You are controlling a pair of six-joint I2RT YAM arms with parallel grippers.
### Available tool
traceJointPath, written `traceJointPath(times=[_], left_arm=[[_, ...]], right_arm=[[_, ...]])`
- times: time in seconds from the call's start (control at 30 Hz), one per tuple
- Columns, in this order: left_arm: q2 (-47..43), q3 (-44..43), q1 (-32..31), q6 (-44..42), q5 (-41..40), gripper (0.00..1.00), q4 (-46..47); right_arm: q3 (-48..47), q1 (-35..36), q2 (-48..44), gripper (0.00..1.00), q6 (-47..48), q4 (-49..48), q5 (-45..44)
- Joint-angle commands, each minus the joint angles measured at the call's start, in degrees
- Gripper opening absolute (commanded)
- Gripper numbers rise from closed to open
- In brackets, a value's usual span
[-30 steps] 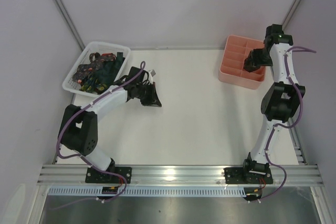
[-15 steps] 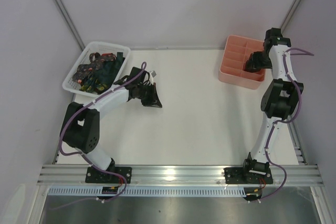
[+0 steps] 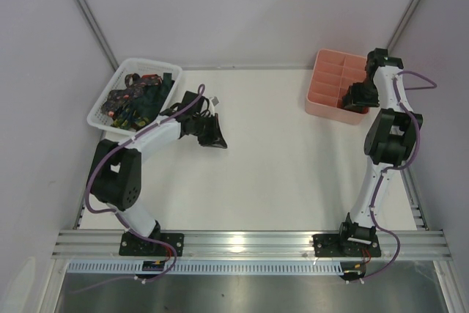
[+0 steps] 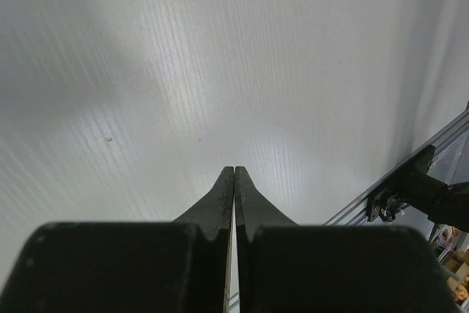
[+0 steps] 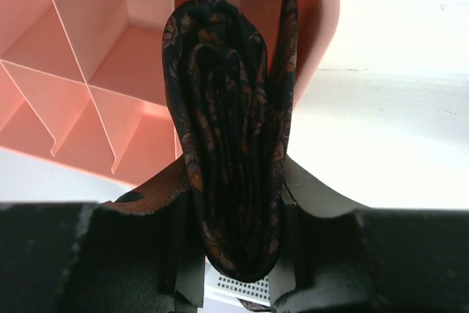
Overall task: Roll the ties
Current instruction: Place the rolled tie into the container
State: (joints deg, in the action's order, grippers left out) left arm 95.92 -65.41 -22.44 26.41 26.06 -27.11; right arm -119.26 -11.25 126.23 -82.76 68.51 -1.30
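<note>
One rolled tie (image 5: 220,108) was finished and pinched in the right claw (image 5: 233,188), held over the near right end of the pink tray (image 5: 88,56) and not yet set into a compartment. No rolls showed in the compartments in view. The left claw (image 4: 234,181) was pressed together on nothing, low over the surface (image 4: 183,71), beside the white basket (image 3: 100,116) at far left. A heap of unrolled ties (image 3: 138,99) waited in there, so most of the job looked left to do.

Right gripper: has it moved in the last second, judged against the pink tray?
Yes. The right gripper, shut on a rolled tie, has come down towards the pink tray's near right end.
</note>
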Motion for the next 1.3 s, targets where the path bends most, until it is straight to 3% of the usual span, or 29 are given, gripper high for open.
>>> traceJointPath(times=[0.0,0.5,0.57,0.6,0.7,1.0,1.27], left_arm=[[0.4,-1.8,0.8,-1.0,1.4,0.02,1.0],[0.1,0.0,3.0,-1.5,-0.1,0.02,-1.3],[0.1,0.1,3.3,-1.8,-0.2,0.02,-1.7],[0.1,-0.1,3.5,-1.8,-0.4,0.02,-2.0],[0.4,-0.7,3.6,-1.8,-0.3,0.02,-2.3],[1.9,-2.2,3.7,-1.9,0.2,0.02,-2.4],[1.5,-1.1,4.5,-1.8,0.5,0.02,-2.0]], right_arm=[[-0.2,-0.5,1.7,0.0,-2.5,-1.3,-1.3],[-6.2,-0.7,11.1,0.0,-8.3,-1.1,0.7],[-7.6,-0.7,12.5,0.1,-8.3,0.4,0.7],[-8.3,-0.6,12.9,0.23,-7.9,2.4,0.8],[-7.9,-0.6,12.2,0.4,-7.2,4.5,0.8],[-3.5,-0.8,9.4,0.6,-6.4,5.4,0.7],[-6.9,-1.1,9.5,0.64,-3.1,7.3,2.6]])
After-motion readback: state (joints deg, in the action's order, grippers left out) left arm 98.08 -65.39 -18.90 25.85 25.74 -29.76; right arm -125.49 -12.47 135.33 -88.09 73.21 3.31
